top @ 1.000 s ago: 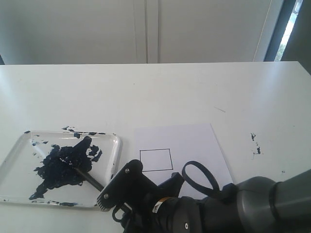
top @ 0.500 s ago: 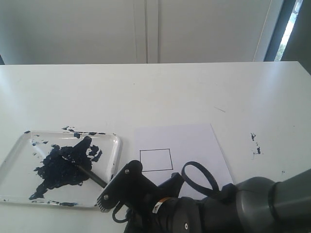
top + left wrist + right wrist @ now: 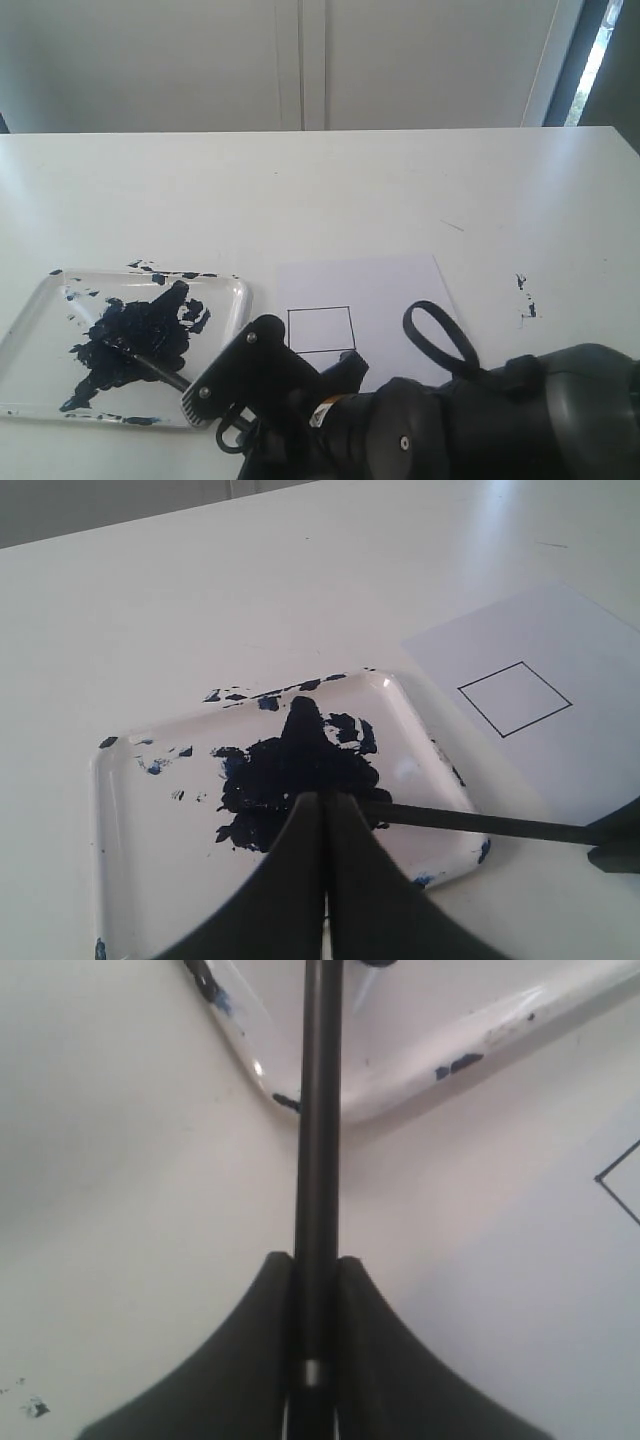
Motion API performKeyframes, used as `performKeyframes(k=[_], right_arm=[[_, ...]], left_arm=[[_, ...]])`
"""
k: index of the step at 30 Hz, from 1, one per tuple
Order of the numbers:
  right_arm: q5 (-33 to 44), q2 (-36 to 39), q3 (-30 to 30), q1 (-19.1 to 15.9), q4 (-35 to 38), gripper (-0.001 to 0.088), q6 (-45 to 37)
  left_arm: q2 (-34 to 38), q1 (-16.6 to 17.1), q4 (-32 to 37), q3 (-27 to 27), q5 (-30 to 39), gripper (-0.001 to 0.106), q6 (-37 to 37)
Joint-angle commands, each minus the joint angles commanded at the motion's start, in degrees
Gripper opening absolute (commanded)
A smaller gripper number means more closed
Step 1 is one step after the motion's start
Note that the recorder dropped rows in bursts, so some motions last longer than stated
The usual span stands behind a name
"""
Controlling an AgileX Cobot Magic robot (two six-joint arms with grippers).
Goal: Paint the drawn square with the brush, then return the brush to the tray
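Observation:
The clear tray (image 3: pixel 240 300) lies at the left, smeared with a dark blue-black blotch. The black brush (image 3: pixel 150 365) slants into it, tip in the paint. My right gripper (image 3: pixel 205 392) is shut on the brush shaft just outside the tray's near right corner. The right wrist view shows the shaft (image 3: pixel 320 1110) clamped between the fingers of that gripper (image 3: pixel 317 1265), reaching over the tray rim (image 3: pixel 420 1075). My left gripper (image 3: pixel 326 798) is shut on nothing and in its own wrist view hides the brush (image 3: pixel 470 824) tip. The drawn square (image 3: pixel 320 329) is blank.
White paper (image 3: pixel 400 290) with the square lies right of the tray, partly covered by my right arm and its black cable loop (image 3: pixel 440 335). Dark paint specks (image 3: pixel 523 295) mark the table further right. A white wall stands behind the table's far edge.
My right gripper has shifted left with the brush. The brush tip has slid leftward across the paint blotch. The arm now hides more of the paper.

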Motion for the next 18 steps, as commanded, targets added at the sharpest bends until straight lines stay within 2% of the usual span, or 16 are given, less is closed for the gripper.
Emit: performKeyframes(k=[18], right_arm=[[1.3, -1.4, 0.0, 0.0, 0.0, 0.0, -0.2]], left_arm=[[0.0, 0.0, 0.0, 0.0, 0.2, 0.0, 0.0]])
